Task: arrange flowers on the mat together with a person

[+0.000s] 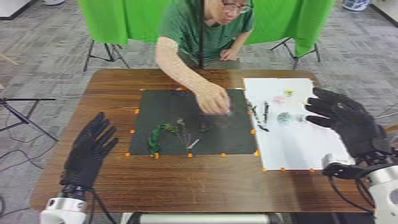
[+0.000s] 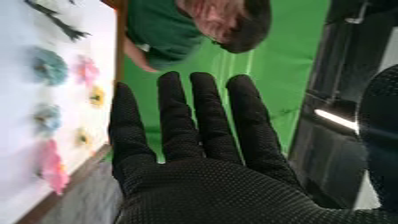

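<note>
The robot's right hand (image 1: 348, 119) is spread, fingers straight and parted, the thumb out to the side, with nothing pinched. It hangs over the outer side of the white sheet (image 1: 306, 150), at three o'clock from the black mat (image 1: 158, 107), likely kept there so it is near the supplies without crossing the person's reach. The left hand (image 1: 85, 152), at eight o'clock from the mat, has its fingers straight and hovers over the table (image 1: 169, 187) side, clear of the work.

Just inward of the right hand, the sheet serves as the stock. A pale blue flower (image 1: 284, 118) sits near its middle, a pink flower (image 1: 279, 100) and a yellow flower (image 1: 289, 92) toward twelve, and dark twigs (image 1: 264, 114) toward ten, on the edge nearest the mat — handy for a short carry across.

On the mat, a green sprig (image 1: 155, 139) stands upright in the layout at eight o'clock, with thin stems (image 1: 187, 140) fanning up from a shared foot at six; that reads as the base, with room above for blooms. The person's hand (image 1: 213, 99) is over the mat at one o'clock; I cannot tell what it holds. Next, I judge, the right hand should wait for that arm to withdraw, then pick a flower by its stem.
</note>
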Controlling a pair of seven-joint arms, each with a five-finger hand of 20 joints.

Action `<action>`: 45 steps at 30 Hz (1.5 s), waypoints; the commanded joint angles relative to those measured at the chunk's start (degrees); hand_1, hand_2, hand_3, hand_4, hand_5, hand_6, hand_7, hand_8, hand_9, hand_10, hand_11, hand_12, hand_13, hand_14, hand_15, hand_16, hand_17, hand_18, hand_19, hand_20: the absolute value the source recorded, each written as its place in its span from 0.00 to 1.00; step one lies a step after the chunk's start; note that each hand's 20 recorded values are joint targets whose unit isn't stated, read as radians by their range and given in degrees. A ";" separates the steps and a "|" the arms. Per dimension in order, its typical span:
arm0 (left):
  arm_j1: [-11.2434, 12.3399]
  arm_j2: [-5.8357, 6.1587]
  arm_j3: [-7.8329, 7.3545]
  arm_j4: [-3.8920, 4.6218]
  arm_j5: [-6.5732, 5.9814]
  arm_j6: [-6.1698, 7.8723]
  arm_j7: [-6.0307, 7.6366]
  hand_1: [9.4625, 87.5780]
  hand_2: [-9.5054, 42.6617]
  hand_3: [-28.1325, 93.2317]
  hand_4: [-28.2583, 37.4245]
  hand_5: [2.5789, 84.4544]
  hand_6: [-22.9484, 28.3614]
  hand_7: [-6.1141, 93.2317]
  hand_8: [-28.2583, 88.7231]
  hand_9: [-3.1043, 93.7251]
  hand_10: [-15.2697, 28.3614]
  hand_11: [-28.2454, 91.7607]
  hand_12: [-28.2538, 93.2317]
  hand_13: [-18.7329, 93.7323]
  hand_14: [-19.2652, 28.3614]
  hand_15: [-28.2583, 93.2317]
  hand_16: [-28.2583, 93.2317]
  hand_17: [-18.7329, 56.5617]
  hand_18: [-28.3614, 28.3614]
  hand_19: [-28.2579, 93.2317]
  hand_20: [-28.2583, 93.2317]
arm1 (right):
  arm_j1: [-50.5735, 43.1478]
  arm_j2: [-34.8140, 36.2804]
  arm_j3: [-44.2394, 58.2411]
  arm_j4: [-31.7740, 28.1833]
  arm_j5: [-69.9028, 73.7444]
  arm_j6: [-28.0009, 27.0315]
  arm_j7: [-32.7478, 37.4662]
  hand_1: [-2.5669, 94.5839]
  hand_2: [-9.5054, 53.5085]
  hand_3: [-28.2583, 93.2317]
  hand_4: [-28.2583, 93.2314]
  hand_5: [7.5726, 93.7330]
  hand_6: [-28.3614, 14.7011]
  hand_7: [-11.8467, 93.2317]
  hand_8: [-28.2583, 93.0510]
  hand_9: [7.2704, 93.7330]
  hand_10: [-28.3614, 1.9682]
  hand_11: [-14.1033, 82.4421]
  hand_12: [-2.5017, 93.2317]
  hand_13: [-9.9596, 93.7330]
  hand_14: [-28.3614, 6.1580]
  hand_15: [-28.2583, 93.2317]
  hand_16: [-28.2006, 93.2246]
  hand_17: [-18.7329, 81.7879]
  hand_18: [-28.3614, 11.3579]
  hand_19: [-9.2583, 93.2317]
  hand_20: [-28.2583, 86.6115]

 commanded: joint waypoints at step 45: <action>-2.22 -1.50 1.04 1.33 -0.49 -1.24 -1.50 0.27 0.05 0.78 0.05 0.27 0.48 0.26 0.15 0.20 0.55 0.38 0.36 0.31 0.64 0.32 0.30 0.10 0.85 0.54 0.28 | 5.05 -1.57 -6.58 3.35 -2.55 -4.26 1.05 0.17 0.10 0.90 0.02 0.32 0.52 0.26 0.16 0.34 0.47 0.26 0.25 0.39 0.45 0.33 0.48 0.22 0.13 0.49 0.43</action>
